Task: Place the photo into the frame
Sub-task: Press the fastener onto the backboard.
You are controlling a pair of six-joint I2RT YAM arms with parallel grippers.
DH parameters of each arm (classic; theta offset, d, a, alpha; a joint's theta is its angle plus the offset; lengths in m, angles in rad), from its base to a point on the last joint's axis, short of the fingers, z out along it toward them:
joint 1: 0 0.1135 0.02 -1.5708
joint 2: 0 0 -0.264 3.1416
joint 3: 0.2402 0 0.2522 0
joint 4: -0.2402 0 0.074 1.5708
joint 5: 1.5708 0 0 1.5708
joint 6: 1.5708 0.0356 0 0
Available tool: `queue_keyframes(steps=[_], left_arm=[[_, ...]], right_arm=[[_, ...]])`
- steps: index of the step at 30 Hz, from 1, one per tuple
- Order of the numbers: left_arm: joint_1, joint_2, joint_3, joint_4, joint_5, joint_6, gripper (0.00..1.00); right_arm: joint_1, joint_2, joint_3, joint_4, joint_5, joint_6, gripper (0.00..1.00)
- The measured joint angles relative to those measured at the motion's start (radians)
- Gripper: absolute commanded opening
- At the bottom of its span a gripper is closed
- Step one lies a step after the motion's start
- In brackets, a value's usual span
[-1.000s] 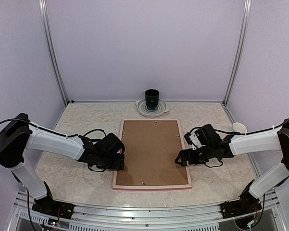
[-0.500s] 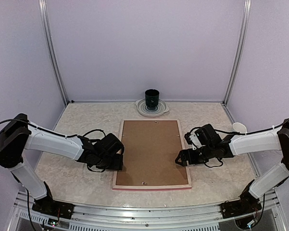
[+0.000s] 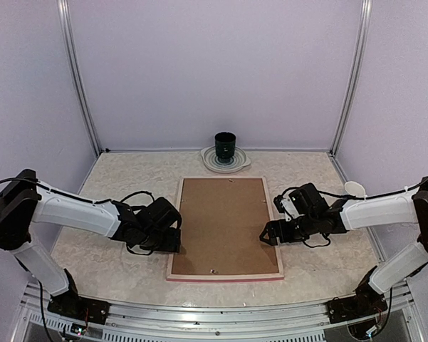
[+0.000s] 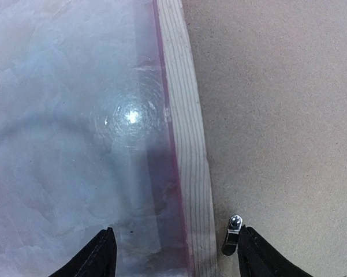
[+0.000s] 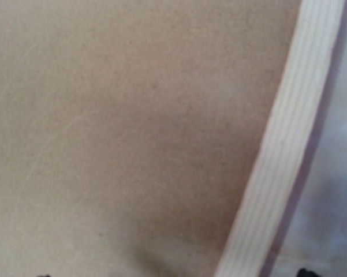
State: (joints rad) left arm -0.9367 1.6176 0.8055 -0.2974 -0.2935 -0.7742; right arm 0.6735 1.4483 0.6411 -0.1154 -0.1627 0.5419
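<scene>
shows the left tool (image 3: pixel 174 241) low at 9 o'clock of the frame (image 3: pixel 228 276), fingers (image 4: pixel 101 257) spread wide and pinching nothing, one over the table (image 4: pixel 58 115), the other over the backing board (image 3: pixel 224 224), astride the pale wooden rim. finds a small metal tab (image 4: pixel 233 234) on that board, just beside the inner finger. puts the frame back-up and flat at table centre, pink edge showing at 6 o'clock. sets a dark cup (image 3: pixel 225 144) on a plate (image 3: pixel 208 161) at 12 o'clock, apart from the frame. shows the right tool (image 3: pixel 269 236) at 3 o'clock, tips spread across that rim, gripping nothing.
</scene>
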Motion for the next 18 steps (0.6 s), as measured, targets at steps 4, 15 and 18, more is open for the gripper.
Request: queue_keyframes(steps=[4,15,18], left_arm=[[0.0,-0.04,0.003,-0.035,-0.001,0.007,0.72],[0.001,-0.05,0.005,-0.043,0.016,0.018,0.72],[0.004,-0.032,0.005,-0.039,0.023,0.021,0.72]], right_arm=[[0.0,0.0,0.0,0.0,0.0,0.0,0.92],[0.0,0.0,0.0,0.0,0.0,-0.002,0.92],[0.0,0.0,0.0,0.0,0.0,-0.002,0.92]])
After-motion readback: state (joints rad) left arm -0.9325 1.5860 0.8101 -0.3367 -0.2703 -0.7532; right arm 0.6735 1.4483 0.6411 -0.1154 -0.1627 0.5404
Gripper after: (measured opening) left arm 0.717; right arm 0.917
